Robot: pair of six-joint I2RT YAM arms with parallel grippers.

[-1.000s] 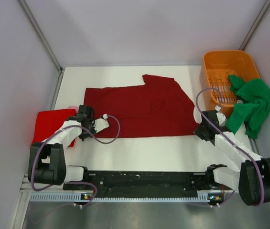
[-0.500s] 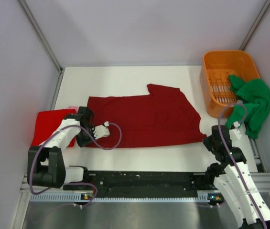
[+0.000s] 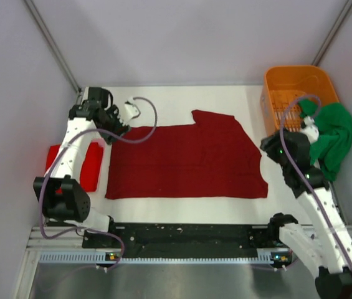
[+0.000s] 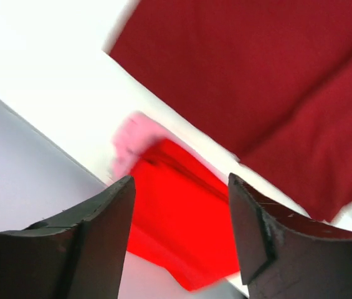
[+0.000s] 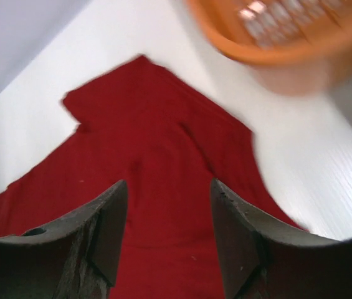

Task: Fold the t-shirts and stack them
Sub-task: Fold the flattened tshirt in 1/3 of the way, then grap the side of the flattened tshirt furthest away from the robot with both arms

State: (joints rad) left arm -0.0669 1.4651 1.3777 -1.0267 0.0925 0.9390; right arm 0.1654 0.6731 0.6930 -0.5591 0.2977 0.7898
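White table (image 3: 176, 99), pale walls (image 3: 188, 37) all round
Here's the white table boxed in by plain lavender-grey walls; slim metal struts (image 3: 52, 45) run up the back corners; a brushed metal ledge (image 3: 194, 280) fronts it; light even, soft

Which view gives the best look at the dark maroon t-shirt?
Top external: the whole maroon t-shirt lies flat, folded in half. Left wrist catches only a blurred part beside the bright red t-shirt; right wrist shows more, but cropped.
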